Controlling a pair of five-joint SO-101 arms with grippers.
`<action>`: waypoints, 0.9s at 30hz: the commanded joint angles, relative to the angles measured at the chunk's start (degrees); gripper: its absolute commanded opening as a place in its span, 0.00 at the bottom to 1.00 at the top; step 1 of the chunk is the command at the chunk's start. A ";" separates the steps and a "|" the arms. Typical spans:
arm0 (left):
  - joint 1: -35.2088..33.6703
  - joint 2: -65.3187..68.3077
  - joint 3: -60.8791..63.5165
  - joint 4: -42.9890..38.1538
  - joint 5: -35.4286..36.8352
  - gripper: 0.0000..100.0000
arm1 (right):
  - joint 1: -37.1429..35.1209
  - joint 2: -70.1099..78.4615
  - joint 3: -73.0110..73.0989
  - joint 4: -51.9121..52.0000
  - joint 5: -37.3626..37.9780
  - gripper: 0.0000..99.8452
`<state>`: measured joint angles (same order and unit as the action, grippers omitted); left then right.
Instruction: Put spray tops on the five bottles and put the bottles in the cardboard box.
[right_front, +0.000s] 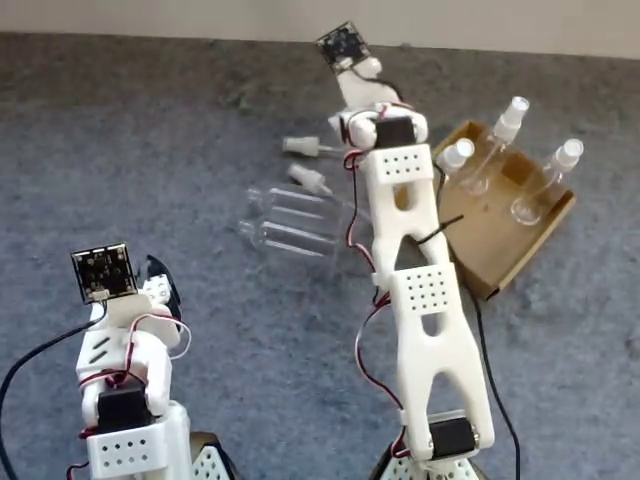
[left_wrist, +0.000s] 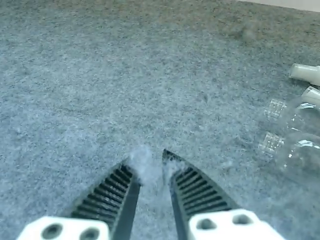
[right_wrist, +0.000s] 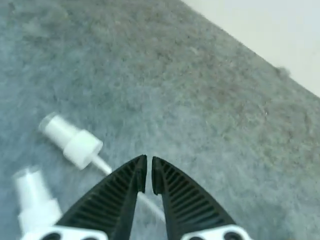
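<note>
Box (right_front: 492, 238) sits beside right arm in high view, three topped bottles (right_front: 497, 140) standing inside. Two topless bottles (right_front: 290, 225) lie on carpet (right_front: 150, 130) between arms, two spray tops (right_front: 305, 147) just beyond. Left wrist view: left claw (left_wrist: 150, 159) slightly open, empty, over bare carpet. Right wrist view: right claw (right_wrist: 148, 162) nearly closed, gripping nothing, above one top's thin tube.

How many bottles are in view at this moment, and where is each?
5. Three stand capped in the cardboard box: back bottle, left bottle, right bottle. Two lie side by side, uncapped, on the carpet: upper bottle, lower bottle. None seems hidden.
</note>
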<state>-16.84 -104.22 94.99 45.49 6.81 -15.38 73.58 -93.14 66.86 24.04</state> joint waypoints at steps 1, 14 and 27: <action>1.01 -0.92 -0.48 0.18 -0.53 0.00 | 0.22 0.84 -9.01 -6.55 -0.62 0.00; 1.01 -0.92 0.57 -0.09 -0.70 0.00 | -1.36 10.51 -9.01 -16.66 -0.53 0.00; 0.92 -0.92 0.66 -0.09 -0.70 0.00 | -3.12 9.98 -9.01 0.13 -0.62 0.00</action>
<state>-16.84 -104.22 95.52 45.49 6.64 -17.41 85.54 -94.11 63.52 23.87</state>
